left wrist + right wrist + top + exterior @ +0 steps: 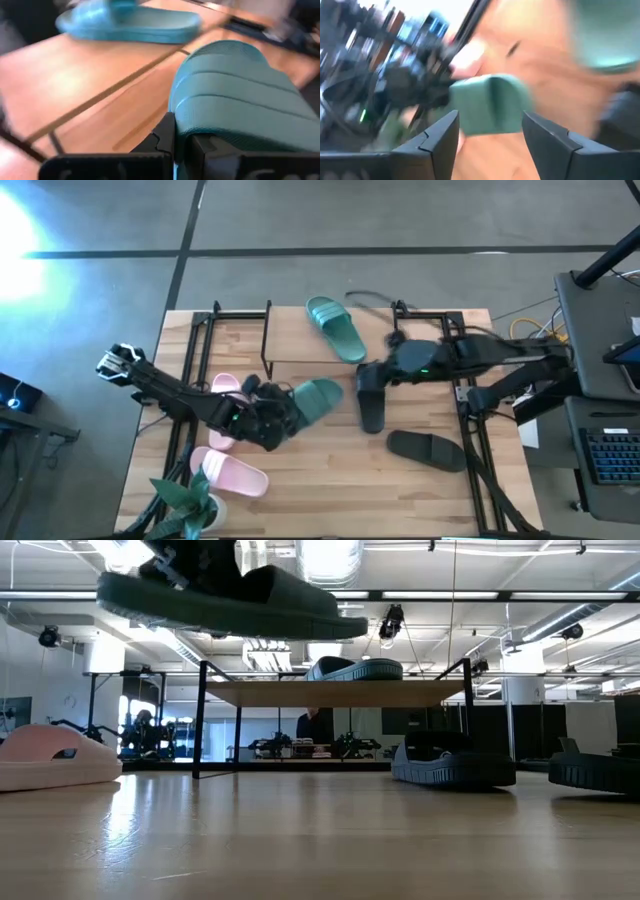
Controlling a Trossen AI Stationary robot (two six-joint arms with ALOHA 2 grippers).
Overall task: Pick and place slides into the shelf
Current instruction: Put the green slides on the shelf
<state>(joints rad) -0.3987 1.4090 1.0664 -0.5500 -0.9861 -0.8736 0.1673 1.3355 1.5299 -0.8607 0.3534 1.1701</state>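
The left gripper (272,417) is clamping the heel end of a teal slide (318,398) and carrying it clear of the tabletop (330,470); in the low view its sole is hanging above the level of the shelf's plank. The slide's long axis is pointing from the gripper up and to the right, toward the shelf (300,345), which is lying just beyond the toe. The other teal slide (336,328) is already sitting across the plank's middle, angled, so the free spot is looking like the left end, nearest this arm. The left arm is reaching in from the table's left edge, forearm stretched out above the wood.

The right gripper (378,373) is hovering over a black slide (371,402) near the table's middle, fingers part open and holding nothing. A second black slide (428,448) is lying to the right, two pink slides (230,475) at the left.
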